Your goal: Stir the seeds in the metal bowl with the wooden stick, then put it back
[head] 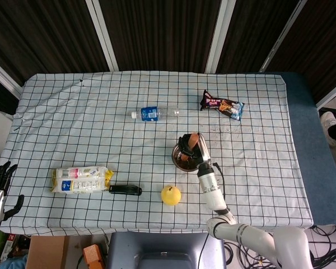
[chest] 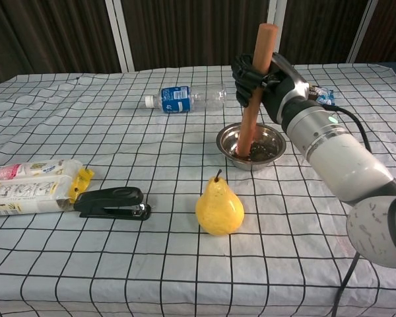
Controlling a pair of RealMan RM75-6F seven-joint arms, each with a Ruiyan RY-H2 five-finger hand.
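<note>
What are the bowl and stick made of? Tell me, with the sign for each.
Bowl: apparently polished metal, likely steel; its rim gleams and its wall mirrors the cloth.
Stick: looks like smooth, unvarnished wood; matte reddish-brown, no glare. Grain is too fine to see.

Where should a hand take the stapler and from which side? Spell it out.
Grip the stapler across its narrow black body near the middle, coming straight down from above. It lies flat and lengthwise on the tablecloth, long sides exposed; the snack pack crowds its left end, so avoid approaching from there.
</note>
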